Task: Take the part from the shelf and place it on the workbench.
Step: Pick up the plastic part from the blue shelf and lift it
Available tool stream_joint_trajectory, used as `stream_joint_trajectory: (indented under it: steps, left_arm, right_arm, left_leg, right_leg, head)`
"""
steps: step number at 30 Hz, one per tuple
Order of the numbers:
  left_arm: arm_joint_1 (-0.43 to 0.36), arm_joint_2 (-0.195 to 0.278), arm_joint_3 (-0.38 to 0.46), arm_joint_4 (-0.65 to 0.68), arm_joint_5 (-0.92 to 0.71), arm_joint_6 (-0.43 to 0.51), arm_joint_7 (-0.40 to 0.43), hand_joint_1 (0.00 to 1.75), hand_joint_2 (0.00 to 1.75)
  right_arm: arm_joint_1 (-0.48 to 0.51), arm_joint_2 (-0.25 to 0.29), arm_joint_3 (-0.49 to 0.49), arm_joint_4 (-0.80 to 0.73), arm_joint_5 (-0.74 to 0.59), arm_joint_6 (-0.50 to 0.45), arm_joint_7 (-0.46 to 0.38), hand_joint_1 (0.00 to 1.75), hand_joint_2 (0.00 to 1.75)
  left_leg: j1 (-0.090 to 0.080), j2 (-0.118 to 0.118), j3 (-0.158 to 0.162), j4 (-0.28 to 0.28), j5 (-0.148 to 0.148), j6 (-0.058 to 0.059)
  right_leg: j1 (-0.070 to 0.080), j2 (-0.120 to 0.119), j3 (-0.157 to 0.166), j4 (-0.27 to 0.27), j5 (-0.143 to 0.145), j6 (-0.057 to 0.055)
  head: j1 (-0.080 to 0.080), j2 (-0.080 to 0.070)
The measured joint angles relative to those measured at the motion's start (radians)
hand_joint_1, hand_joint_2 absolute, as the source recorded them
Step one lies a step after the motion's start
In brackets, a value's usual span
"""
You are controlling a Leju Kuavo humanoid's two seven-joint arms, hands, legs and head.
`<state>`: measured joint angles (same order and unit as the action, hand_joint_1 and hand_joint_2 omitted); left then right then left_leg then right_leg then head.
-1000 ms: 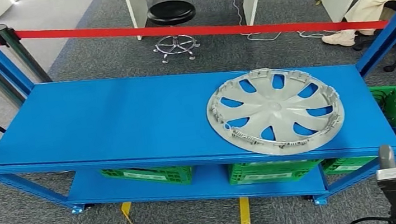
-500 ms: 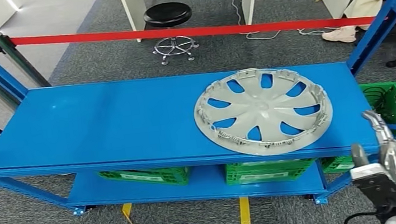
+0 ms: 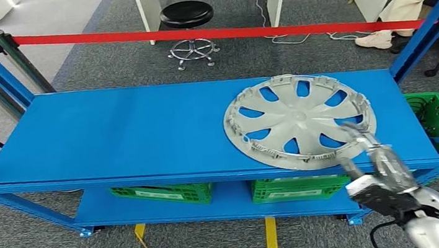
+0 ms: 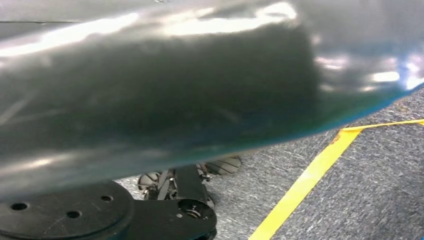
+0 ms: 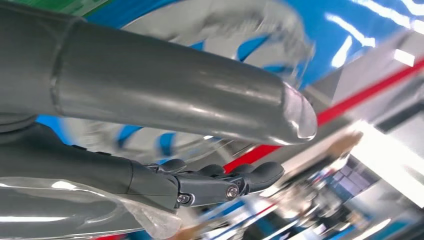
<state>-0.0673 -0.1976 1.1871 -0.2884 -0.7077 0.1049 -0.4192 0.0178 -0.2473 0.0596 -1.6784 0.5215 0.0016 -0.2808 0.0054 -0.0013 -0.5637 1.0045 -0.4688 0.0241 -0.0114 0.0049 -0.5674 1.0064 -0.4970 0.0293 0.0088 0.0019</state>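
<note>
You see a grey wheel cover [image 3: 300, 121] lying flat on the right part of the blue shelf's top board [image 3: 131, 134]. Your right hand [image 3: 372, 158] reaches over the shelf's front edge, fingers slightly bent, holding nothing, its fingertips over the cover's near rim. Green crates [image 3: 162, 194] sit on the lower board.
</note>
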Motion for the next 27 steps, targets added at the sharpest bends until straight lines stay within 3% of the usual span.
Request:
stream_joint_trajectory:
  steps: [10,12,13,15,17,19,20,22,24,25,27]
  left_arm:
    - [-0.002,0.002,-0.005,0.002,-0.007,0.000,0.000,0.00,0.00]
    - [-0.005,0.004,-0.012,0.004,-0.013,0.001,0.003,0.00,0.00]
    - [-0.006,0.007,-0.018,0.007,-0.020,0.002,0.007,0.00,0.00]
    - [-0.010,0.011,-0.034,0.015,-0.036,0.002,0.019,0.00,0.00]
    - [-0.016,0.016,-0.050,0.021,-0.046,0.001,0.031,0.00,0.00]
    - [-0.016,0.019,-0.057,0.024,-0.047,0.000,0.035,0.00,0.00]
    - [-0.015,0.020,-0.058,0.024,-0.047,0.000,0.035,0.00,0.00]
    - [-0.016,0.020,-0.060,0.024,-0.047,0.000,0.035,0.00,0.00]
    - [-0.020,0.021,-0.062,0.024,-0.047,0.001,0.037,0.00,0.00]
    - [-0.022,0.021,-0.063,0.024,-0.047,0.002,0.040,0.00,0.00]
    - [-0.022,0.020,-0.063,0.025,-0.046,0.005,0.045,0.00,0.00]
  right_arm:
    - [-0.023,-0.012,0.020,0.019,0.013,0.007,-0.001,0.00,0.00]
    - [-0.060,-0.027,0.053,0.046,0.035,0.014,-0.001,0.00,0.00]
    - [-0.098,-0.038,0.094,0.077,0.058,0.016,0.004,0.00,0.00]
    - [-0.211,-0.051,0.224,0.170,0.148,0.007,0.056,0.00,0.00]
    - [-0.318,-0.055,0.355,0.270,0.228,-0.007,0.112,0.00,0.00]
    - [-0.353,-0.056,0.404,0.319,0.256,-0.011,0.140,0.00,0.00]
    - [-0.359,-0.056,0.412,0.330,0.273,-0.012,0.159,0.00,0.00]
    - [-0.382,-0.056,0.431,0.360,0.318,-0.016,0.212,0.00,0.87]
    - [-0.412,-0.056,0.447,0.399,0.357,-0.024,0.263,0.00,1.75]
    - [-0.426,-0.055,0.452,0.422,0.372,-0.027,0.284,0.00,1.75]
    - [-0.446,-0.055,0.459,0.469,0.394,-0.029,0.313,0.00,1.75]
  left_leg:
    - [-0.001,0.000,0.000,-0.001,0.001,0.003]
    - [-0.001,0.000,-0.002,0.000,0.002,0.006]
    - [-0.001,0.001,-0.003,0.000,0.003,0.008]
    - [-0.003,-0.001,-0.004,0.003,0.001,0.001]
    - [-0.004,-0.002,-0.065,0.137,-0.066,-0.025]
    - [-0.002,-0.002,-0.138,0.291,-0.128,-0.043]
    - [-0.002,-0.002,-0.141,0.294,-0.114,-0.043]
    - [-0.002,-0.002,-0.096,0.187,-0.040,-0.037]
    - [-0.004,-0.002,-0.042,0.060,0.010,-0.029]
    - [-0.006,-0.002,-0.029,0.026,0.017,-0.026]
    - [-0.007,-0.003,-0.027,0.010,0.013,-0.019]
  right_leg:
    - [0.000,-0.001,-0.009,0.018,-0.014,0.003]
    - [0.000,-0.002,-0.042,0.092,-0.054,0.007]
    - [-0.001,-0.003,-0.076,0.163,-0.079,0.010]
    - [0.000,-0.003,-0.062,0.125,-0.043,0.006]
    - [-0.001,-0.005,-0.006,0.007,0.014,-0.017]
    - [-0.003,-0.006,0.001,0.000,0.011,-0.034]
    - [-0.003,-0.005,0.001,0.000,0.011,-0.034]
    - [-0.002,-0.003,0.004,0.000,0.010,-0.033]
    - [0.001,-0.001,0.004,0.002,0.008,-0.029]
    - [0.002,-0.001,0.002,0.002,0.008,-0.025]
    - [0.003,-0.003,0.000,0.000,0.010,-0.015]
  head:
    - [0.003,0.000]
    - [0.006,0.000]
    - [0.007,0.000]
    - [0.006,0.000]
    - [0.001,0.000]
    - [-0.005,0.000]
    - [-0.005,0.000]
    - [-0.005,0.000]
    - [-0.004,0.000]
    - [-0.004,0.000]
    - [-0.003,0.000]
